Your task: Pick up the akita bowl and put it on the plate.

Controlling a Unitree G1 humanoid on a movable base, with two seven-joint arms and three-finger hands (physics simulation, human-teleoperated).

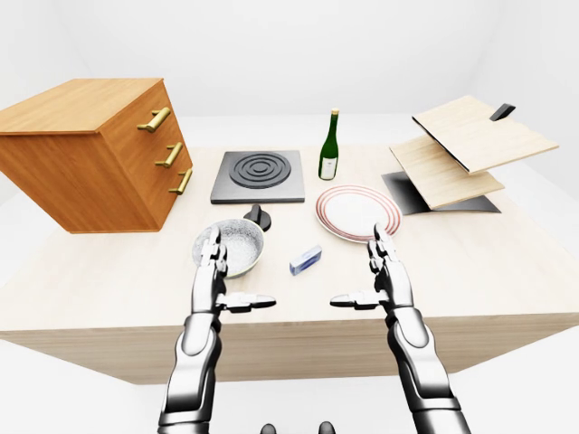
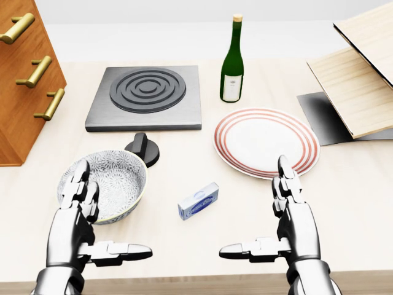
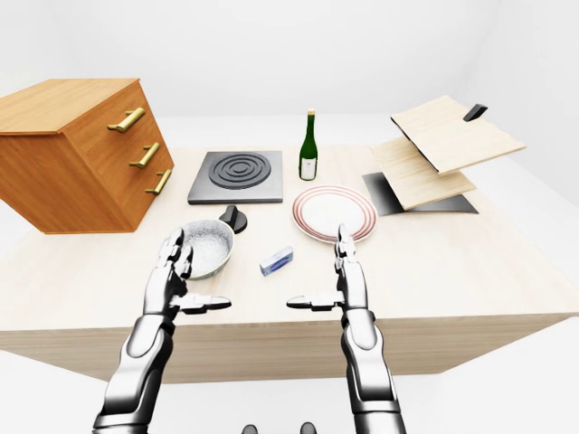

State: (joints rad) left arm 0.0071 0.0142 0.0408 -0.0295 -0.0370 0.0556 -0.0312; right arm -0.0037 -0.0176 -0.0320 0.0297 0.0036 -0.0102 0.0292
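Left robot hand (image 2: pixel 86 224), head view: fingers spread open, empty, overlapping the near rim of the akita bowl (image 2: pixel 113 181) at lower left. Right robot hand (image 2: pixel 285 224) likewise open and empty, just below the red-ringed plate (image 2: pixel 265 140). A small blue box (image 2: pixel 198 200) lies between bowl and plate. Left-eye view: wine bottle (image 1: pixel 328 148), stove burner (image 1: pixel 259 174) and wooden drawer cabinet (image 1: pixel 95 154) share the table (image 1: pixel 507 262).

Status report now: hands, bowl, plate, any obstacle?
Left hand, right hand open, empty. Bowl on table, untouched. Plate bare. Small blue box between them.
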